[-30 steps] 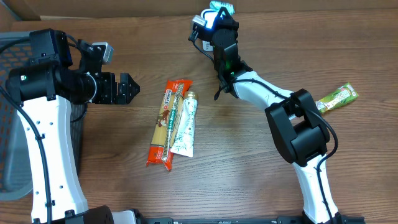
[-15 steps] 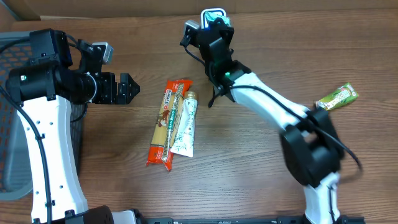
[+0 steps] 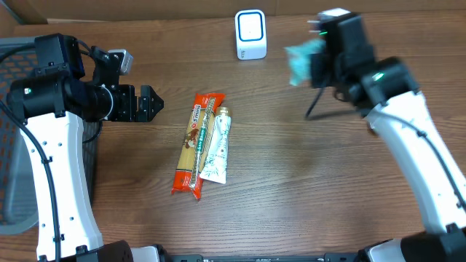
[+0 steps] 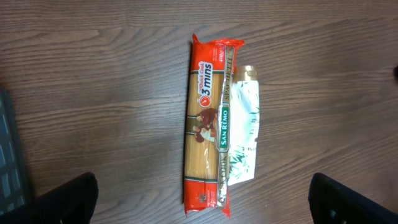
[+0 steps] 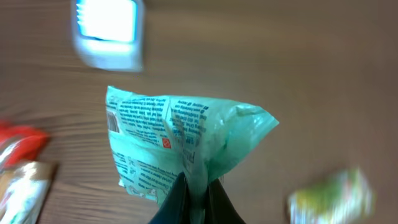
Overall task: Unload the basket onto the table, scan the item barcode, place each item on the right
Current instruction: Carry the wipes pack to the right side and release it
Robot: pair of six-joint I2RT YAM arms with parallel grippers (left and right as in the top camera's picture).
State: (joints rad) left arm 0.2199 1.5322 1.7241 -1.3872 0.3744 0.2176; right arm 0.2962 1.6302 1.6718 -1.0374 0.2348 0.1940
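Note:
A teal plastic packet [image 3: 299,61] hangs above the table, blurred, to the right of the white barcode scanner [image 3: 250,34]. My right gripper [image 3: 317,67] is shut on it. In the right wrist view the fingers pinch the crumpled packet [image 5: 180,143] at its lower seam, its printed side facing the camera, with the scanner [image 5: 109,31] at the upper left. My left gripper [image 3: 151,103] stands open at the left, its jaws wide apart and holding nothing. Its fingertips [image 4: 71,199] frame a red spaghetti pack [image 4: 208,124] lying below.
A white-green pouch [image 3: 217,145] lies against the spaghetti pack [image 3: 195,144] at the table's middle. A dark mesh basket [image 3: 13,80] stands at the left edge. A blurred yellow-green packet [image 5: 333,196] shows low right in the right wrist view.
My right arm has swung from in front of the scanner out to the right, carrying the teal packet with it. The left arm and the items on the table have not moved.

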